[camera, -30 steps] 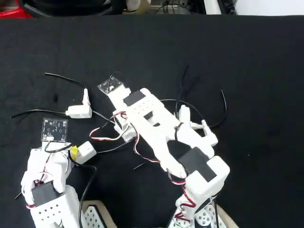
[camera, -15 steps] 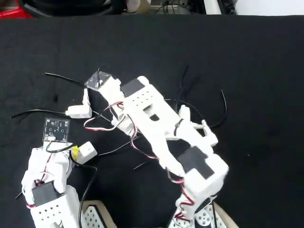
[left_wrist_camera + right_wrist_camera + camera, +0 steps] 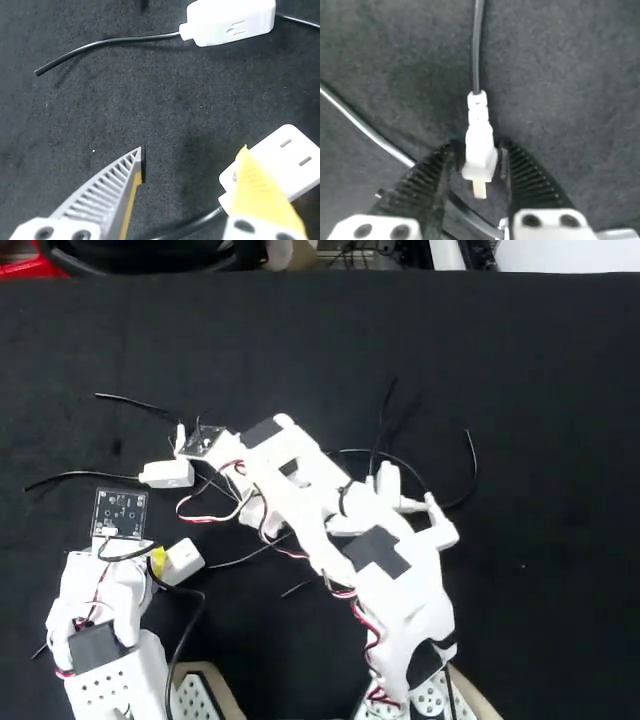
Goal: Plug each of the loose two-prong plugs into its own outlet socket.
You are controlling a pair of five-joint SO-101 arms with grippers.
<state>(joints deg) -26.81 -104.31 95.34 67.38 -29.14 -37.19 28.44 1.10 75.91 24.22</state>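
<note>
My right gripper (image 3: 476,146) stands open with a white two-prong plug (image 3: 480,150) between its fingers, which sit close on either side of it, prongs toward the wrist. From above, the right gripper (image 3: 197,440) is at the plug (image 3: 181,437), to the right of a white outlet socket (image 3: 167,475). My left gripper (image 3: 192,150) is open low over the cloth, its yellow finger (image 3: 255,190) against a second white socket (image 3: 292,160), which also lies at the front left (image 3: 183,558). The farther socket (image 3: 227,22) shows its two slots.
Two more white plugs (image 3: 386,480) (image 3: 438,522) with black cords lie beside the right arm's forearm. Thin black cords (image 3: 130,405) trail over the black cloth (image 3: 520,390) to the left and centre. The back and right of the table are bare cloth.
The right gripper turned and came down a little onto the plug. The left arm has kept still.
</note>
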